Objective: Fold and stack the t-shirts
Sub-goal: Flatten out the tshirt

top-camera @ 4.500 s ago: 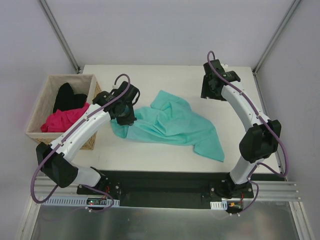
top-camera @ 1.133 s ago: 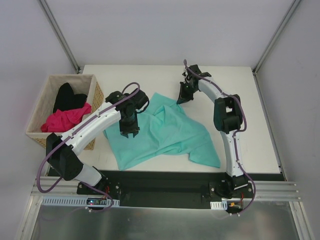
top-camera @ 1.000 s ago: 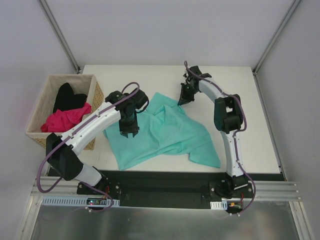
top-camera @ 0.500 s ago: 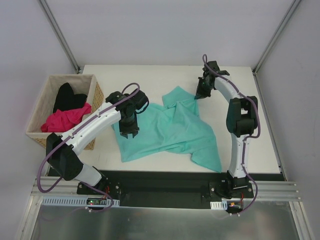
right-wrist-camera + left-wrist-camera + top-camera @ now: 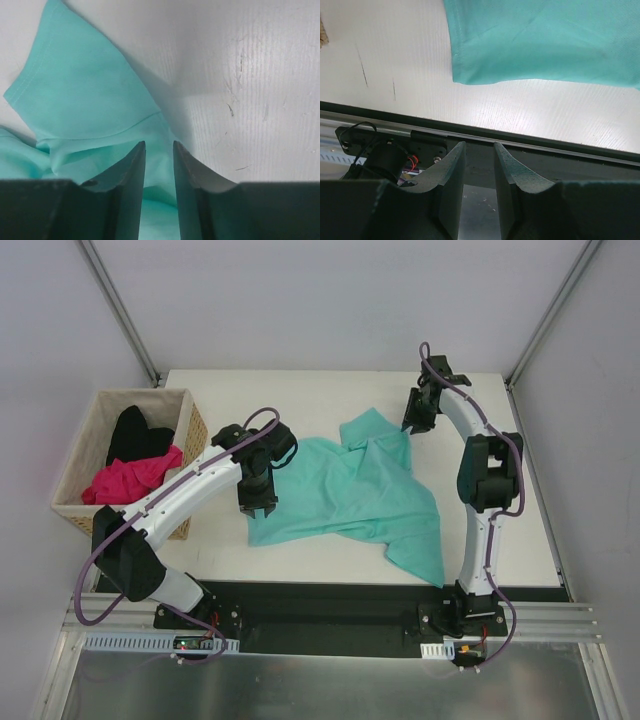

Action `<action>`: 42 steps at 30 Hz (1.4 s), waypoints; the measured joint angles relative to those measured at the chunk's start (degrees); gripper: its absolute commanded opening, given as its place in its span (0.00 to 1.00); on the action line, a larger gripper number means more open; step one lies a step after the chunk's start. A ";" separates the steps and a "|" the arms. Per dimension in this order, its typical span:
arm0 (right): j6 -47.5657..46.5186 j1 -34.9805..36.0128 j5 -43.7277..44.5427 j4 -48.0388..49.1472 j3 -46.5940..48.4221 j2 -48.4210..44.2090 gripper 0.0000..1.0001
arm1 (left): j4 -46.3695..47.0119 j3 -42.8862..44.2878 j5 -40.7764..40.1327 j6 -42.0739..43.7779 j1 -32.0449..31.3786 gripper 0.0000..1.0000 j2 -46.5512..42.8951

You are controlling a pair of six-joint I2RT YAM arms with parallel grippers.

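A teal t-shirt point(image 5: 350, 490) lies crumpled and partly spread in the middle of the white table. My right gripper point(image 5: 413, 425) hovers at its far right corner. In the right wrist view its jaws point(image 5: 159, 144) stand slightly apart over the teal sleeve point(image 5: 90, 100), gripping nothing, so it is open. My left gripper point(image 5: 258, 506) is at the shirt's left edge, open and empty point(image 5: 479, 146), with the teal hem point(image 5: 545, 40) beyond its tips. A magenta t-shirt point(image 5: 125, 480) and a black t-shirt point(image 5: 135, 435) lie bunched in the basket.
The wicker basket point(image 5: 70, 455) stands at the table's left edge, next to the left arm. The table's near edge and the black base rail point(image 5: 545, 150) show just beyond the left fingers. Bare table point(image 5: 500, 470) lies right of the shirt.
The right gripper has dragged the shirt's far corner rightward and back, then parted its jaws and let it go. The shirt has shifted right. The left gripper has barely moved.
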 measured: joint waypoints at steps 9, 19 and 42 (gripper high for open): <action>-1.51 0.39 2.73 -0.76 -0.35 -1.18 0.73 | 0.31 -0.37 0.04 -0.24 0.00 0.29 -0.13; -2.12 5.44 1.05 -0.74 -0.26 -5.51 0.71 | 0.87 -0.37 0.04 -0.11 0.00 0.29 0.57; 0.48 13.44 -3.56 1.53 -7.85 -5.51 0.01 | 1.81 -1.95 0.04 -0.61 0.00 0.29 0.63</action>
